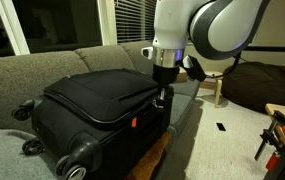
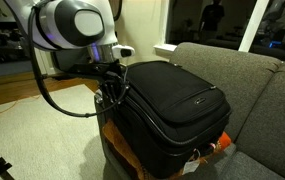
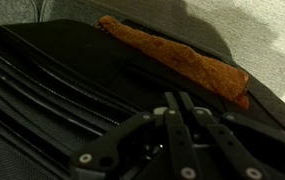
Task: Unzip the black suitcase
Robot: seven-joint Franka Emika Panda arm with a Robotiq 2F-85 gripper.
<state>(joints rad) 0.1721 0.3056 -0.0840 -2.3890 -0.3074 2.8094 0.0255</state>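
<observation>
- The gripper has its fingers nearly closed, with a narrow gap showing in the wrist view.
- The tips rest at the suitcase, beside its zip lines. Whether a zip pull is pinched between them cannot be told.
- A brown strip lies along the suitcase's edge just beyond the tips.
- In both exterior views the suitcase lies flat on a grey couch, with the gripper down at its side edge.
</observation>
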